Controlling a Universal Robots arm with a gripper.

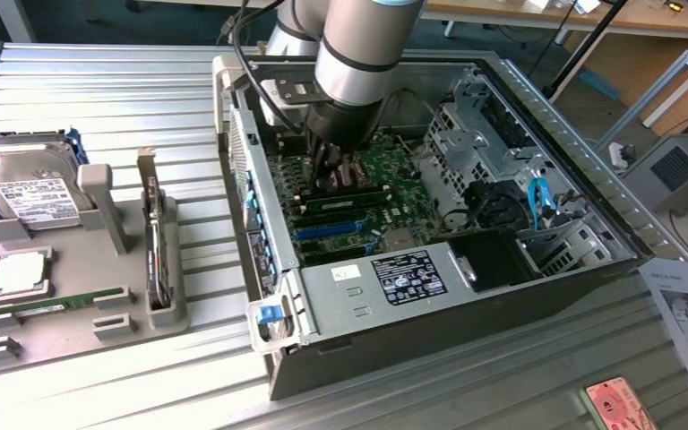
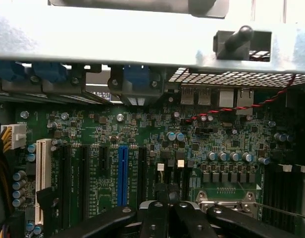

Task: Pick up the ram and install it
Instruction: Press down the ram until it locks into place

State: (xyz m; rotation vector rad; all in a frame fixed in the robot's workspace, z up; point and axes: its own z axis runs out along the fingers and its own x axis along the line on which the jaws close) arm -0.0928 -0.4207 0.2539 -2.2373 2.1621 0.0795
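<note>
Your gripper sits closed, holding nothing, low over the motherboard at frame centre. The ram lies in the tray, lower left. You'd find it light, stiff and fragile; grip its long edges, clear of the chips. No label reads clearly.

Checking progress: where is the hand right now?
In the exterior view, the hand is inside the open computer case, low over the green motherboard.
</note>
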